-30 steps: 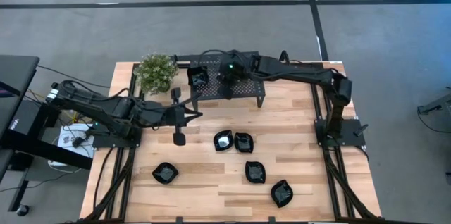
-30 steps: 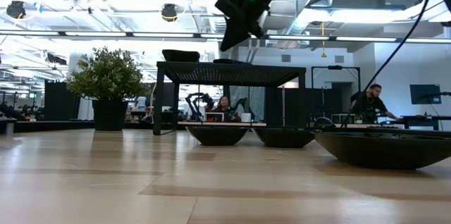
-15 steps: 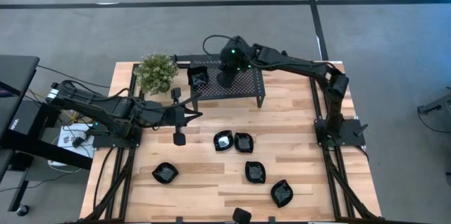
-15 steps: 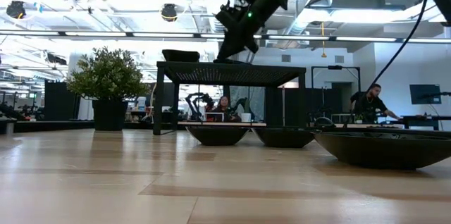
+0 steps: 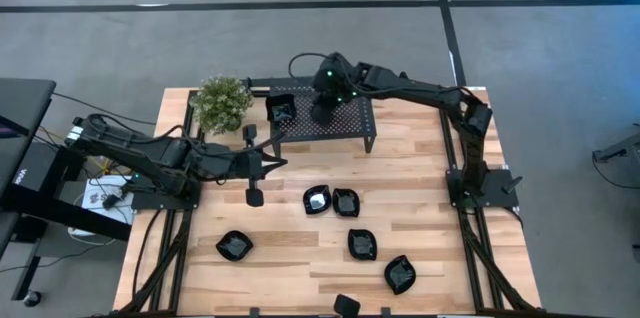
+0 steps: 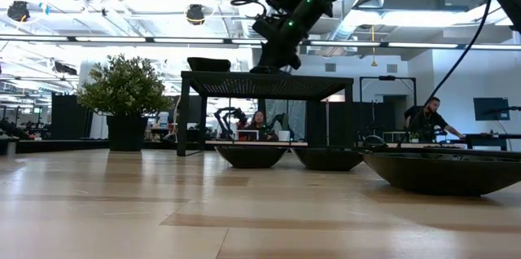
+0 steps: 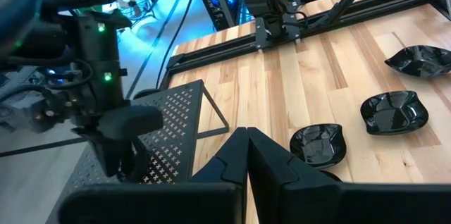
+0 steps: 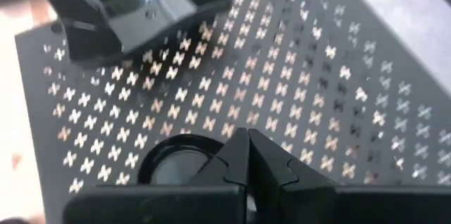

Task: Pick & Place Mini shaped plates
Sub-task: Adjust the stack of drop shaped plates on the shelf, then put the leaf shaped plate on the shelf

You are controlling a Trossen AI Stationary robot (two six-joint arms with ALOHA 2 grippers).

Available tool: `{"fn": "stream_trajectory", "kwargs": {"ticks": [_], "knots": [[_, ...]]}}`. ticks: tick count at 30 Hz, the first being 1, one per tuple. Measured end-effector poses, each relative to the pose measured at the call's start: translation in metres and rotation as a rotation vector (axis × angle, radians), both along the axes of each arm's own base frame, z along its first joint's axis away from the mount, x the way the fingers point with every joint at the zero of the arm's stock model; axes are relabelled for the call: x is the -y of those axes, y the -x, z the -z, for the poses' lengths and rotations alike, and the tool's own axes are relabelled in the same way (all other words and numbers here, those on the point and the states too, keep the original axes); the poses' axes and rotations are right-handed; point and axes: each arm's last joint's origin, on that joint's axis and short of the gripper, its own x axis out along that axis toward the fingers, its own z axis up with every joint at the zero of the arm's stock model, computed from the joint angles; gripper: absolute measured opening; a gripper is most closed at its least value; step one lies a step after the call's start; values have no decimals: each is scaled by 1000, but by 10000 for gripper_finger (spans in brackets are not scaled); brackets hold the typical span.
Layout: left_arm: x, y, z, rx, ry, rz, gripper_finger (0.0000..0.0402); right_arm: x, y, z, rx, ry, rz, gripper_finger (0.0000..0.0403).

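Both claws together. We note the right claw [image 5: 322,113] has dropped to just above the perforated stand [image 5: 350,123], shut and empty, near a small round plate [image 8: 176,164]; left claw [image 5: 270,166] unchanged. Five mini plates [image 5: 345,202] stay on the bench [image 5: 420,188].

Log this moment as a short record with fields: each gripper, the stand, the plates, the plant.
right gripper: shut, over the perforated stand, a small round plate just beyond its fingertips on the stand top
left gripper: shut, empty, waiting above the table's left half
stand top: also carries a squarish plate at its left end
plates on table: five in the high view, one at
plant: upright in the far left corner
table: light wood
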Motion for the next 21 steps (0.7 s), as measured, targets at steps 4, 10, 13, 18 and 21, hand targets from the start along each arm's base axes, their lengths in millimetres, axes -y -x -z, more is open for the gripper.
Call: {"fn": "stream_trajectory", "kwargs": {"ticks": [4, 10, 13, 18, 21], "knots": [[0, 0, 0, 0, 0, 0, 10, -3, 5, 0, -46, -23, -1, 0], [0, 0, 0, 0, 0, 0, 7, -3, 5, -9, -13, 0, -6, 0], [0, 0, 0, 0, 0, 0, 10, -5, 4, -27, 29, 35, -23, 0], [0, 0, 0, 0, 3, -1, 6, -23, 4, -62, 48, 67, -76, 0], [0, 0, 0, 1, 4, -2, 7, -48, 10, -88, 23, 95, -118, 0]]}}
